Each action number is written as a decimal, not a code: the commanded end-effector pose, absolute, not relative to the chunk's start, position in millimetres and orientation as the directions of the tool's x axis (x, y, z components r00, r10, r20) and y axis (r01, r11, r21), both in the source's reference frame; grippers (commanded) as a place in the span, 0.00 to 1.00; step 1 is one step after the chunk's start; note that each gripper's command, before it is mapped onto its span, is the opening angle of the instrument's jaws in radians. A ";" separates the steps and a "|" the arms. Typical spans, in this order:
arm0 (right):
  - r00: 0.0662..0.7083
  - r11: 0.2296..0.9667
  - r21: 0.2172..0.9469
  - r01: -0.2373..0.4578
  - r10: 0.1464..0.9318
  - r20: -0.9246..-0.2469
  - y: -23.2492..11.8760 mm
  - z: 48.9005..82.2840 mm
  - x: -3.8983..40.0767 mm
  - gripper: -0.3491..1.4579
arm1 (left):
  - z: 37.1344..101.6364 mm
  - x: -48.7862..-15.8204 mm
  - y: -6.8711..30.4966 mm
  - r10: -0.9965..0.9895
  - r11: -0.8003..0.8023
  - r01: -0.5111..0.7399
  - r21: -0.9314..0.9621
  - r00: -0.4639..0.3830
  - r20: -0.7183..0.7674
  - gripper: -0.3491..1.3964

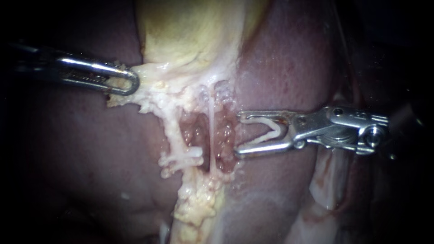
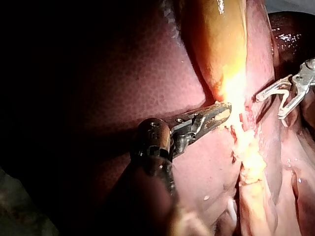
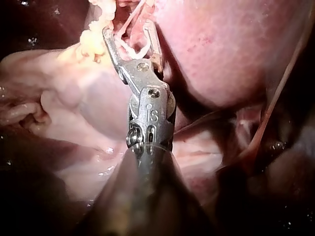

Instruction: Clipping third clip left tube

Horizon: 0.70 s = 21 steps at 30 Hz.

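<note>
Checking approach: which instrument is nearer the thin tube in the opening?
Right. The right instrument, jaws holding a clip, sits just beside the thin tube; the left instrument grips pale tissue farther away.

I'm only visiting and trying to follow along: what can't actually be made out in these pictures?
Endoscope view: the white pieces on the left tube blur together, so they cannot be counted.
Left wrist view: glare washes out the pale tissue at the left instrument; no tube can be told.
Right wrist view: the edge cuts off whatever lies ahead of the right instrument and its loaded clip.
</note>
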<state>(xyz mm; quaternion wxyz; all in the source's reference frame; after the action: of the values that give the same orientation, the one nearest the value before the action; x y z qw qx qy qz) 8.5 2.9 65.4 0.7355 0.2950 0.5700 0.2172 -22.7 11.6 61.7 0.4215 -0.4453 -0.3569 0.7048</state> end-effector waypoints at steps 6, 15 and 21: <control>0.259 0.723 0.689 0.046 0.657 -0.708 2.1 63.0 10.5 0.47 | 61.7 -22.7 11.6 0.912 -0.390 -0.276 -0.878 -0.248 -0.327 0.00; 0.259 0.720 0.692 0.060 0.658 -0.707 2.1 63.3 13.7 0.47 | 61.8 -22.7 11.5 0.912 -0.390 -0.277 -0.878 -0.248 -0.327 0.00; 0.263 0.720 0.690 0.077 0.653 -0.711 2.0 65.3 14.5 0.47 | 61.8 -22.8 11.5 0.912 -0.390 -0.277 -0.878 -0.248 -0.327 0.00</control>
<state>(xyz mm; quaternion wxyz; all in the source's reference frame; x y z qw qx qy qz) 14.6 1.9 65.6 0.7279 0.3182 0.5747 0.1964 -22.7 11.5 61.8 0.4216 -0.4453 -0.3564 0.7049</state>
